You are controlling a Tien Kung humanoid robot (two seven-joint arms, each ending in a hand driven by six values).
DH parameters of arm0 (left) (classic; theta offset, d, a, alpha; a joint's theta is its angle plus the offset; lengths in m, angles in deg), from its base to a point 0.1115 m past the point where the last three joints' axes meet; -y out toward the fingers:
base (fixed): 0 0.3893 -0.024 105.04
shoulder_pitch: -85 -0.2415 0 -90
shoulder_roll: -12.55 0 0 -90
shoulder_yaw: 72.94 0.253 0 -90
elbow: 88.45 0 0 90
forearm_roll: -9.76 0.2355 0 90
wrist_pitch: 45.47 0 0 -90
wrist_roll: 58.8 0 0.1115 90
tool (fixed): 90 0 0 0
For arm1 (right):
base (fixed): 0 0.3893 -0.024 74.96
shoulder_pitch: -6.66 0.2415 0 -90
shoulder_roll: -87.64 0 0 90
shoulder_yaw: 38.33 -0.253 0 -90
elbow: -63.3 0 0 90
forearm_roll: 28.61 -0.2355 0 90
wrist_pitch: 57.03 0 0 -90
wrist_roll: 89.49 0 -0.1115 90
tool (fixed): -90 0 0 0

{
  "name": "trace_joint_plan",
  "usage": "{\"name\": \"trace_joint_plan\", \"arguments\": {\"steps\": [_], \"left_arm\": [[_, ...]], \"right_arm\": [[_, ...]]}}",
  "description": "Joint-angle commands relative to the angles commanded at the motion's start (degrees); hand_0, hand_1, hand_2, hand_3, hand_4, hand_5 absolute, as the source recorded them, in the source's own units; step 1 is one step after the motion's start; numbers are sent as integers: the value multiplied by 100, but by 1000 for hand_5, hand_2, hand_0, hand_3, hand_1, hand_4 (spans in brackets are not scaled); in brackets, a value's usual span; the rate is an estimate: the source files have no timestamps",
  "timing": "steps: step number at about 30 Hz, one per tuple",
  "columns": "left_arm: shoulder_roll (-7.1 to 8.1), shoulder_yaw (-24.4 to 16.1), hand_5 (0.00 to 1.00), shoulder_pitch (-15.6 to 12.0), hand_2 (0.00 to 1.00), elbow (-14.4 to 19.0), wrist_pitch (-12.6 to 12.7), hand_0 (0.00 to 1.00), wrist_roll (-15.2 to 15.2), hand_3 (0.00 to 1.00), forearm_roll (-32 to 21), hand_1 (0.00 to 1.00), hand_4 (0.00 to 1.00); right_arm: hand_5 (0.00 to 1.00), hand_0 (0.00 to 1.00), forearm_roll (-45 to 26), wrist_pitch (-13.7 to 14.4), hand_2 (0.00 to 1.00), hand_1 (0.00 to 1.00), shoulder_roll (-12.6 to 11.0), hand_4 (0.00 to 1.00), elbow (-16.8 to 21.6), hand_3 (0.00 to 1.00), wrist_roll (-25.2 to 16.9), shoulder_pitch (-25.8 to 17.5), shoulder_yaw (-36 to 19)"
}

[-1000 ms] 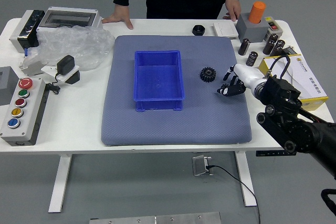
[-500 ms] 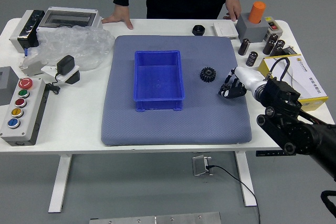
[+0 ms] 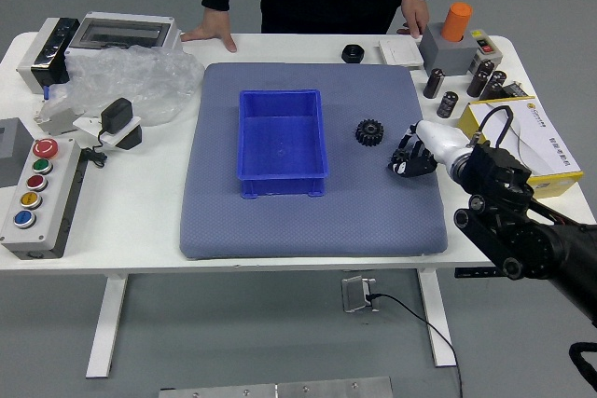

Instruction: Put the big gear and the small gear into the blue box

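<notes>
My right hand [image 3: 414, 154], black with a white back, is low over the right part of the grey-blue mat, tilted down to the left. Dark shapes merge beneath it, and whether a gear is there cannot be told. A black toothed gear [image 3: 369, 132] lies flat on the mat just left of the hand, apart from it; with no second gear clearly visible, I cannot tell whether it is the big or small one. The blue box [image 3: 277, 185] stands left of the gear, its inside showing only bare blue floor. My left arm is out of view.
A person stands at the far side, both hands resting at the table edge. A black round part [image 3: 353, 54] lies beyond the mat [image 3: 308, 230]. Dark cylinders [image 3: 434, 83], a grey block with an orange top and a yellow-white box [image 3: 541, 151] are at right; a button panel [image 3: 42, 198] is at left.
My right hand has shifted slightly and drawn in closer over the same spot, its forearm moving a little to the left. The visible gear, the box and the person's hands look unchanged.
</notes>
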Motion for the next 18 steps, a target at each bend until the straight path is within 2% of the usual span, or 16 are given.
{"name": "trace_joint_plan", "arguments": {"steps": [5, 6, 11, 12, 17, 18], "left_arm": [[-2, 8, 306, -3, 835, 0, 1, 857, 0, 869, -13, 824, 776], [-2, 9, 307, -4, 835, 0, 1, 857, 0, 869, -16, 824, 776], [-2, 9, 307, -3, 835, 0, 2, 857, -3, 869, -20, 824, 776], [-3, 9, 306, -1, 835, 0, 2, 857, -4, 869, -21, 825, 776], [-7, 13, 306, 3, 835, 0, 2, 857, -8, 869, -26, 825, 776], [-7, 13, 306, 4, 835, 0, 2, 856, -7, 869, -27, 824, 775]], "right_arm": [[228, 618, 69, 29, 485, 450, 3, 827, 2, 556, 5, -8, 14], [111, 613, 83, 33, 467, 451, 3, 828, 2, 535, 6, -9, 16], [111, 613, 141, 61, 467, 451, 5, 828, 3, 535, 5, -7, 23], [87, 554, 152, 71, 443, 429, 5, 809, 4, 498, 3, -7, 25], [87, 554, 192, 152, 443, 429, 13, 809, 6, 498, -14, -10, 31], [50, 531, 193, 169, 434, 423, 15, 788, 6, 491, -19, -12, 31]]}}
